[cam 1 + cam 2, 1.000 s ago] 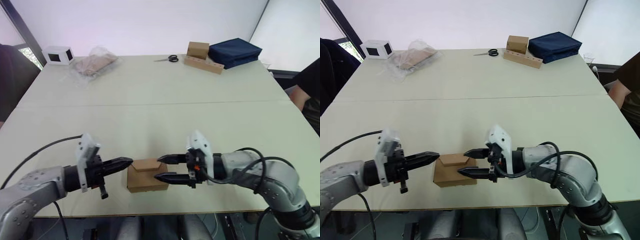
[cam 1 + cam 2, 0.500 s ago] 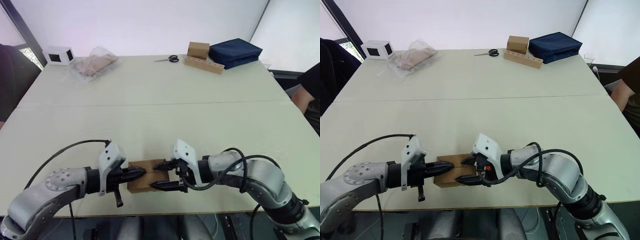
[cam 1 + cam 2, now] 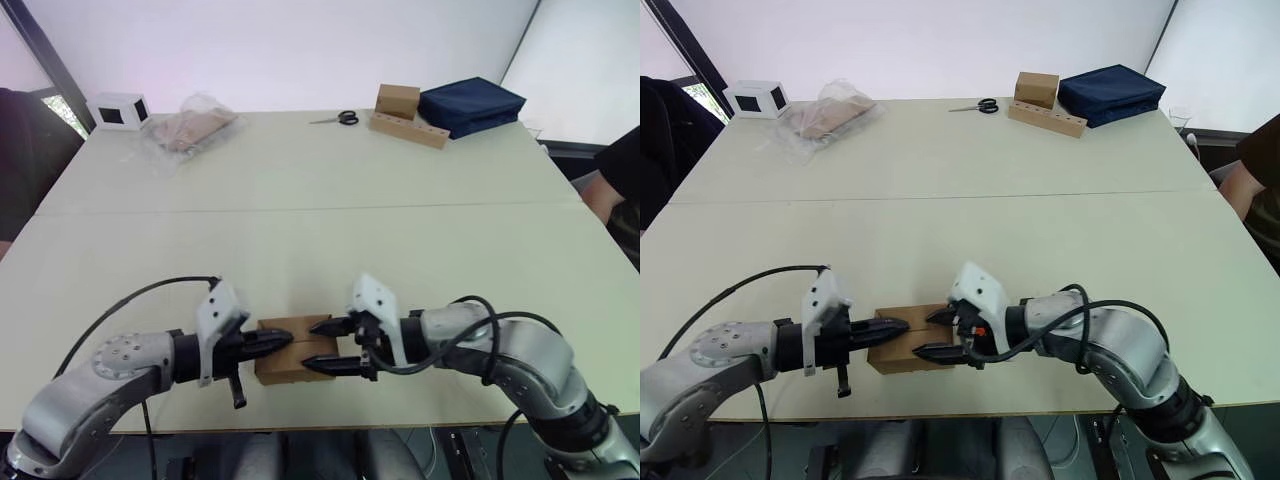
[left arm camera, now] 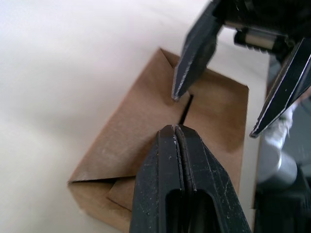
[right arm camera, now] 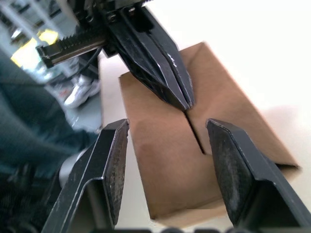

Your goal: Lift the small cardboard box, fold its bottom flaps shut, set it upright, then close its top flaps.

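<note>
The small cardboard box [image 3: 285, 362] lies on the table near its front edge. Two flaps [image 4: 146, 116] on its upward face lie flat and meet at a slit; I cannot tell whether they are the top flaps or the bottom flaps. My left gripper [image 3: 284, 342] is shut, and its joined tips rest on that face at the slit [image 4: 185, 108]. My right gripper [image 3: 924, 334] is open and comes from the right. One of its fingers [image 5: 114, 160] is over the box's far edge and the other at its near side.
At the table's far side stand a white box with a dark window [image 3: 117, 110], a plastic bag [image 3: 190, 125], scissors [image 3: 340, 118], a brown box [image 3: 397, 100] on a holed strip [image 3: 410, 131], and a navy bag [image 3: 470, 105]. A person [image 3: 618, 175] sits at the right edge.
Over the last second both grippers closed in on the box. My left gripper's shut tips slid onto its upper face, and the flap that stood raised now lies flat.
</note>
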